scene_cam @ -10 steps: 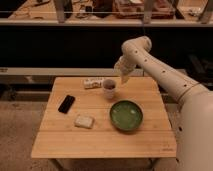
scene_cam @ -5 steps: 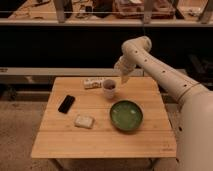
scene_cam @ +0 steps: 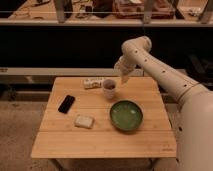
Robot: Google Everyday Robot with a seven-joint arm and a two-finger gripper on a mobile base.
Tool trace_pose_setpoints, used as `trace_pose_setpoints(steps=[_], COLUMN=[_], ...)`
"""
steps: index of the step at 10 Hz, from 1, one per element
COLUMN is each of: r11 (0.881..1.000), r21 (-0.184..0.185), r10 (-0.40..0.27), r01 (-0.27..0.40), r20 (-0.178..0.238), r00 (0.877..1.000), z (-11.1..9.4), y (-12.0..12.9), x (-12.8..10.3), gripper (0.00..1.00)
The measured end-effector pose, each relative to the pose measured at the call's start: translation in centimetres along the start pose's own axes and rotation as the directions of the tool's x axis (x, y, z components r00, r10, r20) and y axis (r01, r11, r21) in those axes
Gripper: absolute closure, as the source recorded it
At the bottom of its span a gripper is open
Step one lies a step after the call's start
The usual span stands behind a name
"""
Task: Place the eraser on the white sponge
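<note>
**A:** Where does your gripper (scene_cam: pixel 124 78) stand?

**B:** It hangs over the far side of the table (scene_cam: pixel 100 146), just right of the cup (scene_cam: pixel 109 89). It does not have the eraser (scene_cam: pixel 66 104), but I cannot tell whether it is released or clenched. The eraser lies flat near the left edge, well apart from your gripper. The white sponge (scene_cam: pixel 84 121) sits a little nearer and to the right of it, not touching.

**A:** What could go wrong for you?

**B:** Your way left passes the cup and the pale marked block (scene_cam: pixel 92 83). Sweep low and you may knock one over. The eraser looks thin, so a shallow grab could slip off it. The sponge is small and likely soft. Let go off-centre and the eraser may slide onto the wood.
</note>
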Motion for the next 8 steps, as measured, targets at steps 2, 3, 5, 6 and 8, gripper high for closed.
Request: trace_pose_setpoints(steps=[2, 3, 5, 6, 8], r11=[1.000, 1.000, 1.000, 1.000, 0.986], r21=[0.000, 0.000, 0.000, 0.005, 0.039], r10=[0.000, 0.000, -0.001, -0.030, -0.167], r01=[0.000, 0.000, 0.001, 0.030, 0.165], r20=[0.000, 0.000, 0.000, 0.003, 0.054], r00=[1.000, 1.000, 1.000, 1.000, 0.984], z=[0.0, 0.0, 0.0, -0.2, -0.6], y=[0.0, 0.0, 0.0, -0.5, -2.8], x=[0.0, 0.0, 0.0, -0.8, -6.7], gripper=[0.35, 0.35, 0.35, 0.35, 0.35])
